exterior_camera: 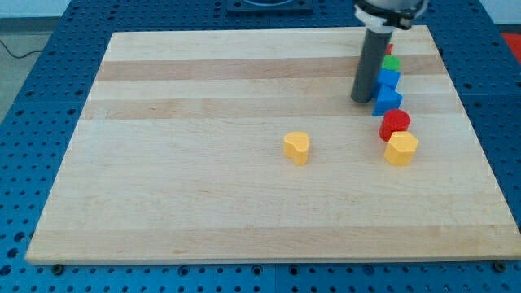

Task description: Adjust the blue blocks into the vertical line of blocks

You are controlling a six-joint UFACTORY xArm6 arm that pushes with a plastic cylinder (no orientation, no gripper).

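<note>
My tip (361, 99) (plain rod, no pincer to spread/pinch) sits touching the two blue blocks (387, 91) near bench's (203, 212) top-right corner, w/ green block (392, 62) above & red block (395, 124) below; an off-centre shove could probably spin one out of line.

Robotics lab setting, pale wooden board (203, 203) as bench, laid on blue perforated mounting plate (32, 122) with regular hole grid, thin cable (11, 47) at view's left
</note>
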